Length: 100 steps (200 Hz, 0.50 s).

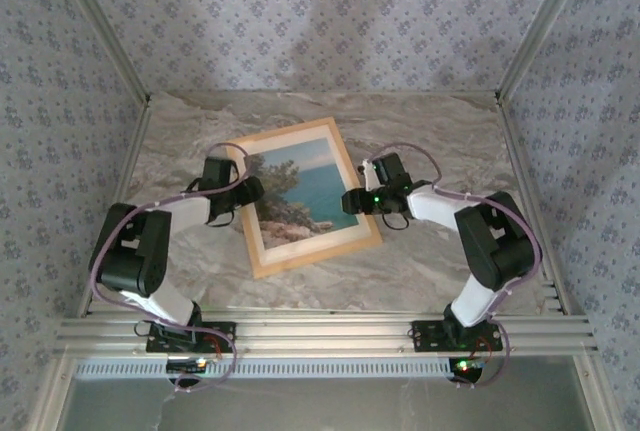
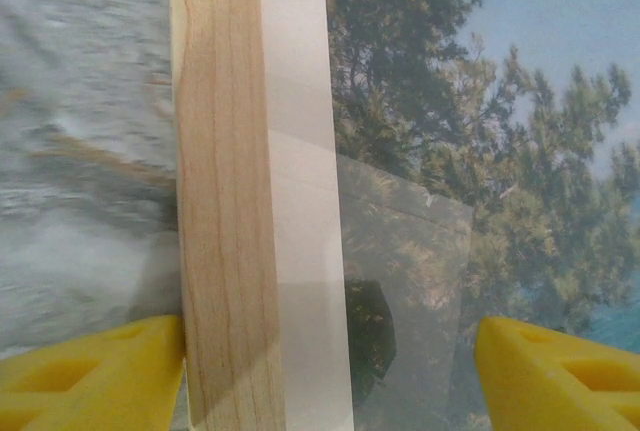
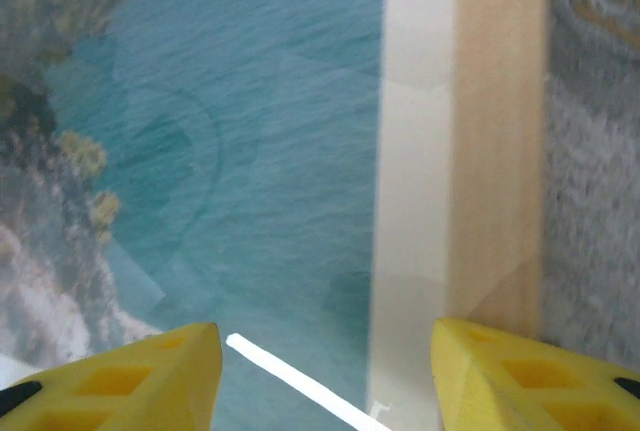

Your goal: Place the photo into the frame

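Top external view: a large thin rectangular frame of light natural wood [image 1: 317, 254] lies flat in the middle of the grey-beige marble-patterned worktop [image 1: 460, 131]. Inside its rails sits the large rectangular photo of turquoise sea, dark green trees and a rocky shore [image 1: 300, 191], its pale cream border running along the wood on every side.

In the wrist views the wood shows fine straight grain and a smooth matt face. The print area carries a glossy sheen with faint angular reflections. I cannot tell whether the print lies under a pane or on top of one.

Blue-grey flowered wallpaper [image 1: 320, 21] closes the space on three sides, and ribbed aluminium rails [image 1: 320, 331] cross the near edge where the arms are bolted. Both arms bend inward over the worktop, trailing lilac cables.

The left pincer [image 1: 245, 191] [image 2: 325, 371] hangs over the frame's left rail, its yellow fingers [image 2: 90, 376] spread wide to either side of the rail and cream border, clamping nothing. The right pincer [image 1: 352, 201] [image 3: 325, 351] sits over the right rail, also parted and with hold of nothing.

The frame's long axis runs away from the arms, its far end leaning slightly left. The sky is at the far end, the rocks nearest the arms.
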Each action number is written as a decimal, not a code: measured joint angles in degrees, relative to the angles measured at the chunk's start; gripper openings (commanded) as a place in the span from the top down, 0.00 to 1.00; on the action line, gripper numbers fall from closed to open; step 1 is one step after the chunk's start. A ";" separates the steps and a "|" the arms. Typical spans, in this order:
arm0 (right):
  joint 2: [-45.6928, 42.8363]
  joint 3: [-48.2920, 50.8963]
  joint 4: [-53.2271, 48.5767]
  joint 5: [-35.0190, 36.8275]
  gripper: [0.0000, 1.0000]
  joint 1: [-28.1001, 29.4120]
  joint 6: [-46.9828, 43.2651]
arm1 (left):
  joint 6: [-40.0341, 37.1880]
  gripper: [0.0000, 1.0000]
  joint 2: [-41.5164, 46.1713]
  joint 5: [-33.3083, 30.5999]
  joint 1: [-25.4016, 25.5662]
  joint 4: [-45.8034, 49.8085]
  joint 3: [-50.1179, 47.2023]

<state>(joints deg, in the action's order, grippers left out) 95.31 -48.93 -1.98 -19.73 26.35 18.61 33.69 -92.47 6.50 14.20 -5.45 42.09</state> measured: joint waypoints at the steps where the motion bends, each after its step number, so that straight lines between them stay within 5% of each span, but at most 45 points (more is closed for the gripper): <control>1: -0.20 0.22 -0.02 -0.04 0.42 0.04 0.00 | 0.00 0.24 -0.04 0.04 0.07 -0.02 0.09; 100: -18.84 8.48 -4.83 4.70 0.35 -5.03 -0.68 | -2.95 0.22 -9.29 2.89 5.22 -0.37 11.98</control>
<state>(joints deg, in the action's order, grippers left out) 76.47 -40.45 -6.81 -15.03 21.32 17.93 30.74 -101.75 9.39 19.42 -5.82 54.06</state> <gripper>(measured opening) 0.640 0.763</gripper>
